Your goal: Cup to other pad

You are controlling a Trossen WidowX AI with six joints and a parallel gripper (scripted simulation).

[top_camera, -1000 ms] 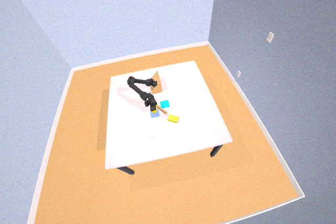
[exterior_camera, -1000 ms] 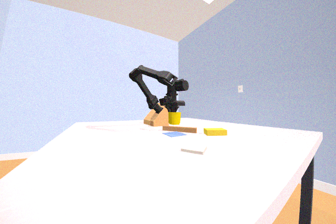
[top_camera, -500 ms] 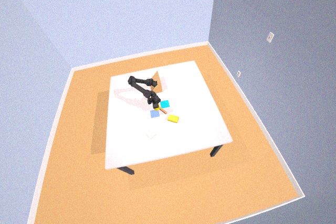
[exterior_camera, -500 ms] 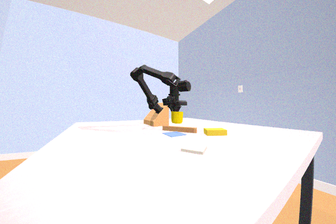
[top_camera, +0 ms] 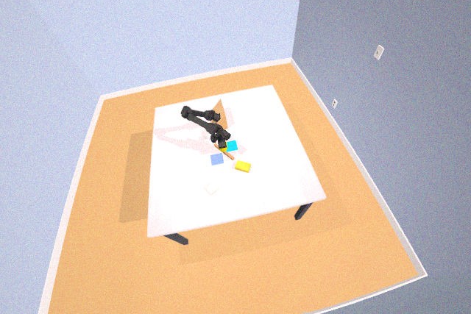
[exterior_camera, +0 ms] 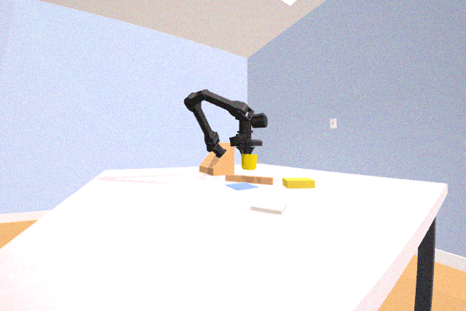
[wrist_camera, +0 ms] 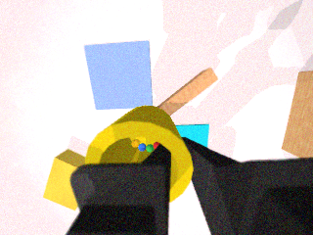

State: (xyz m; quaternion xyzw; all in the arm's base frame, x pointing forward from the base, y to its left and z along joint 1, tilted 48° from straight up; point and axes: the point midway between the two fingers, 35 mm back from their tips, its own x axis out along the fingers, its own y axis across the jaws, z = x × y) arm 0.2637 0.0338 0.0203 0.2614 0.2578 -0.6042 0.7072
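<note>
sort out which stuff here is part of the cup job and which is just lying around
Job: cup with marbles, held by the gripper; blue pad; cyan pad.

Lying about: wooden bar, yellow block, white slab, wooden wedge.

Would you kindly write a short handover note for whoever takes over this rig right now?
Gripper: shut on the yellow cup, one finger inside the rim and one outside.
Cup: held in the air, roughly upright, above the wooden bar that lies between the two pads. Marbles are inside it; none show on the table.
Blue pad: bare. Cyan pad: just beside the cup in the top view, nothing on it.
Done: cup gripped and lifted.
Left: carry it over the cyan pad, lower it level, set it down, open the gripper.
</note>
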